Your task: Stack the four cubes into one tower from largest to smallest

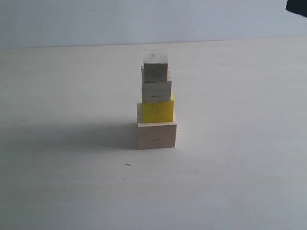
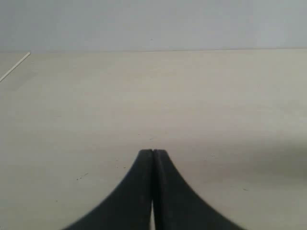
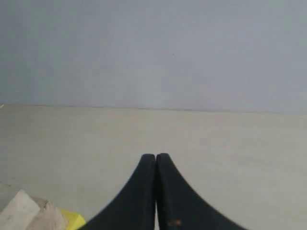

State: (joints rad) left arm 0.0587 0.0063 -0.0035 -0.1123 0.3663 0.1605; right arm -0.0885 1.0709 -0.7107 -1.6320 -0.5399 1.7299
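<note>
One tower stands mid-table in the exterior view: the large pale wood cube [image 1: 157, 135] at the bottom, the yellow cube [image 1: 158, 109] on it, then the medium wood cube [image 1: 156, 89], and the small wood cube [image 1: 156, 65] on top. The upper cubes sit slightly off-centre and turned. My left gripper [image 2: 152, 152] is shut over bare table with nothing between its fingers. My right gripper [image 3: 156, 156] is shut and empty too, away from the tower; the tower's top cubes [image 3: 29, 213] and a yellow corner [image 3: 72, 219] show at the edge of its view.
The pale table [image 1: 240, 182] spreads on all sides of the tower, with a light wall [image 1: 144, 19] behind. A dark piece of an arm [image 1: 297, 7] shows at the top right corner of the exterior view. The tower's shadow falls to its left.
</note>
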